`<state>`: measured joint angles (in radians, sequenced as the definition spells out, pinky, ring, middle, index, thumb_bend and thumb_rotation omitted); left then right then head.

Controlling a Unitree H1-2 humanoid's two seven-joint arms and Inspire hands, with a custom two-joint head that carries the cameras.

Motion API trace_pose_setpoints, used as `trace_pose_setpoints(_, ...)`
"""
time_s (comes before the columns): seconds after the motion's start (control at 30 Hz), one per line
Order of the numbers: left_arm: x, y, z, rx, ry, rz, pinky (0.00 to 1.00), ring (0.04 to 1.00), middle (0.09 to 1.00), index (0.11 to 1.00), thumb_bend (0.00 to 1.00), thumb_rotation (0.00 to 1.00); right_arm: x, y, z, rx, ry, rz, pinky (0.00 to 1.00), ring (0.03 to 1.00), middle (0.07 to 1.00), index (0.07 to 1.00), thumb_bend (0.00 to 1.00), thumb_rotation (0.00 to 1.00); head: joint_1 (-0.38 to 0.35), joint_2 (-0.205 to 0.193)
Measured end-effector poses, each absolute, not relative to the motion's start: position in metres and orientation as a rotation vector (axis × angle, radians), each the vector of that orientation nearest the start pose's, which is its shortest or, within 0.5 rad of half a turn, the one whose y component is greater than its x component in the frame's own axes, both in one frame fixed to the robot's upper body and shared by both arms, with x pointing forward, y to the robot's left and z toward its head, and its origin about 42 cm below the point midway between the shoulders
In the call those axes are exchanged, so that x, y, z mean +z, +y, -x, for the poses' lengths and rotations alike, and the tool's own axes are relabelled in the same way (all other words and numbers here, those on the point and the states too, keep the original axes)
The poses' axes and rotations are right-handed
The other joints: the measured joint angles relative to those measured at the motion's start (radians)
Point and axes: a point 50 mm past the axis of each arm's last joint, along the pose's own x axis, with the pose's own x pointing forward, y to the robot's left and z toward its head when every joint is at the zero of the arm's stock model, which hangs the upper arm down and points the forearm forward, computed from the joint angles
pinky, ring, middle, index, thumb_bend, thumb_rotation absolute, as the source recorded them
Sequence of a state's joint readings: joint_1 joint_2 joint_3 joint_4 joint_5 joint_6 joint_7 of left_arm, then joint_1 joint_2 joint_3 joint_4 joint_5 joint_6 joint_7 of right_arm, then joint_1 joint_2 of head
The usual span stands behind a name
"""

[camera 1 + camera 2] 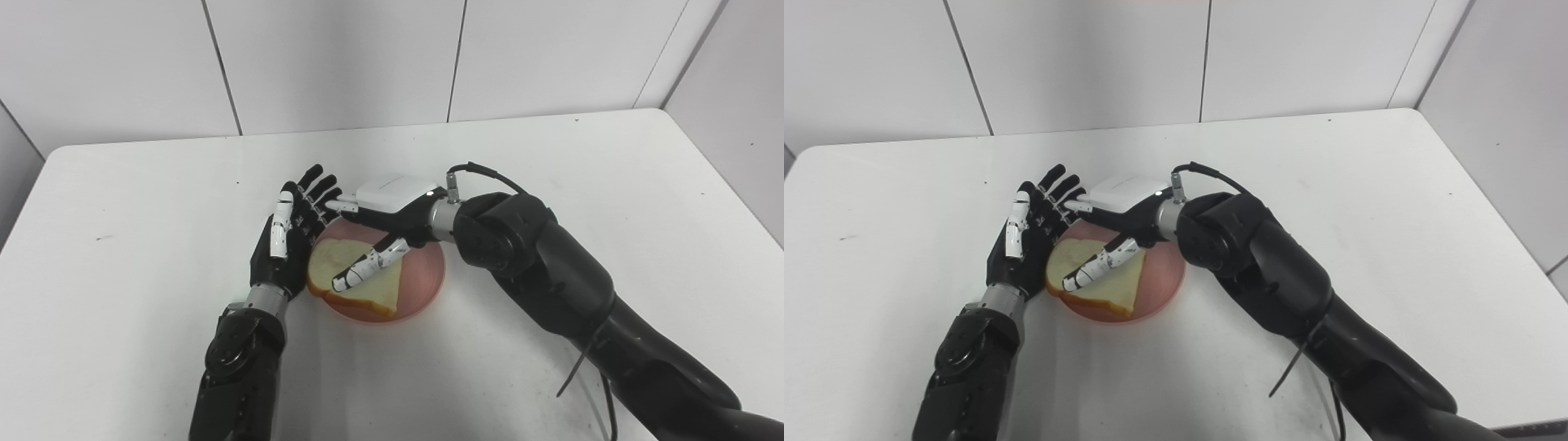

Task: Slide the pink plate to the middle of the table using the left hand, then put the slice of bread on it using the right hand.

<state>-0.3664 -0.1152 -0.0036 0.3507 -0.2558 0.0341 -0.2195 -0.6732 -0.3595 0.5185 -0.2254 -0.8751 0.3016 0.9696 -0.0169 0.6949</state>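
The pink plate (424, 271) sits near the middle of the white table (582, 171). A slice of bread (373, 295) lies flat on it, its left crust reaching the plate's left rim. My right hand (392, 205) hovers over the far side of the plate with its fingers stretched out to the left and its thumb (367, 264) lying across the top of the bread; it grips nothing. My left hand (288, 239) stands open beside the plate's left edge, palm toward the plate, fingers spread and pointing up and away.
The right forearm (551, 269) crosses the table from the lower right, with a loose cable above its wrist. Grey wall panels stand behind the table's far edge and along its right side.
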Motion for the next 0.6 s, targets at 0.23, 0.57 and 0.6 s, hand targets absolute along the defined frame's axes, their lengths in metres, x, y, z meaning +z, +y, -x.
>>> trace_pose_setpoints(0.23, 0.122, 0.12, -0.39, -0.358, 0.015, 0.339, 0.86, 0.86, 0.864, 0.859, 0.43, 1.0, 0.283, -0.149, -0.388, 0.8, -0.086, 1.476, 1.0, 1.0, 1.0, 1.0, 1.0, 0.87, -0.002, -0.005)
trace_pose_setpoints(0.57, 0.122, 0.135, -0.373, -0.286, -0.026, 0.29, 0.88, 0.896, 0.903, 0.891, 0.42, 1.0, 0.281, -0.192, -0.377, 0.487, -0.278, 0.955, 0.88, 0.999, 1.0, 1.0, 0.86, 1.0, -0.002, -0.021)
trace_pose_setpoints(0.6, 0.122, 0.137, -0.369, -0.279, -0.036, 0.268, 0.89, 0.902, 0.91, 0.901, 0.41, 1.0, 0.274, -0.197, -0.372, 0.444, -0.274, 0.88, 0.89, 1.0, 1.0, 1.0, 0.85, 1.0, 0.0, -0.026)
